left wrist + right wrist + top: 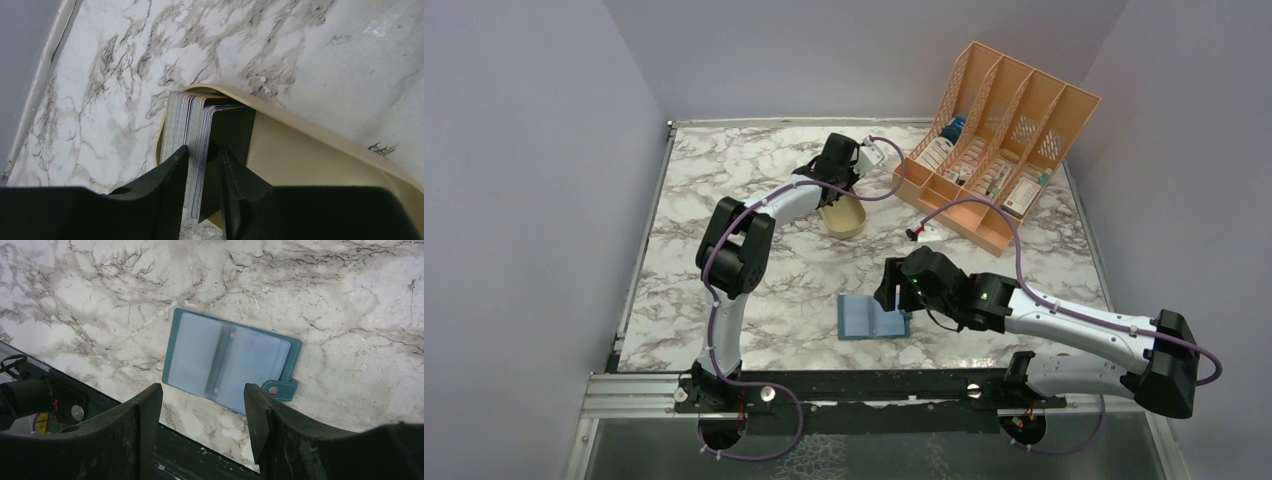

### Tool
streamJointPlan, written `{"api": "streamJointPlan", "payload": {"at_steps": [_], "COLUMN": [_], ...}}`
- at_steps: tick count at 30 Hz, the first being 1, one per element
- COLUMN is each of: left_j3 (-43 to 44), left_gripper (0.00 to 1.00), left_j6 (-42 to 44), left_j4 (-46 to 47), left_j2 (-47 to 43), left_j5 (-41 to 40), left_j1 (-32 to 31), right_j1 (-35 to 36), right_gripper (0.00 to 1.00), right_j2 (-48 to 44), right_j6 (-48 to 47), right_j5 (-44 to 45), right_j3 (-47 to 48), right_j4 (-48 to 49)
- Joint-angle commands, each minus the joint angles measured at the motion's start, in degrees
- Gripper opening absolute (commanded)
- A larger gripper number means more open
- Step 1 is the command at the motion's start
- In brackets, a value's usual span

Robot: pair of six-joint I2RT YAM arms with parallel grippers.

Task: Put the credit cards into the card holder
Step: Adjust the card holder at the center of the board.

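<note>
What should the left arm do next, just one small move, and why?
Probably finish closing the left gripper and lift: its fingers straddle a few credit cards standing in the tan tray; a firm pinch isn't clear yet. The card holder lies open, pockets up.

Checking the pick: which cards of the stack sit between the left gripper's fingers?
The few at the right end of the stack in the left wrist view, ending with the black-faced card; the others stand outside the left gripper.

Open card holder (232,367) flat on marble table (325,290), snap strap visible — right pincer (202,390) spread above it.
</note>
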Motion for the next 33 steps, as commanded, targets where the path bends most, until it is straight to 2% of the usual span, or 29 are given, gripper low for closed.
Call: {"api": "streamJointPlan", "payload": {"at_steps": [1, 7, 13, 17, 25, 33], "left_j3": [-0.7, -0.2, 0.6, 1.9, 3.3, -1.8], "left_gripper": [0.27, 0.21, 0.11, 0.00, 0.00, 0.00], "left_j6": [1.2, 1.1, 0.5, -1.5, -13.2, -25.0], "left_j4": [0.3, -0.6, -1.7, -3.8, -8.7, -10.8], "left_j2": [-1.8, -2.9, -4.5, -6.0, -12.1, -20.8], "left_j5": [-2.9, -3.6, -3.3, -2.6, 3.0, 10.5], "left_j1": [0.1, -0.6, -1.2, -1.4, -1.3, -1.1], "right_j1": [0.3, 0.3, 0.3, 0.3, 0.3, 0.2], "right_gripper": [0.61, 0.61, 0.61, 0.61, 0.61, 0.60], "right_j2": [0.1, -0.9, -1.1, -1.0, -0.8, 0.7], "right_j6": [-0.3, 0.0, 0.3, 0.7, 1.1, 1.7], "right_j5": [1.7, 1.3, 0.2, -0.3, -2.3, -3.0], "right_j3": [-0.1, -0.9, -1.7, -2.2, -3.6, -3.6], "right_j4": [0.3, 0.7, 1.7, 2.1, 4.4, 4.3]}}
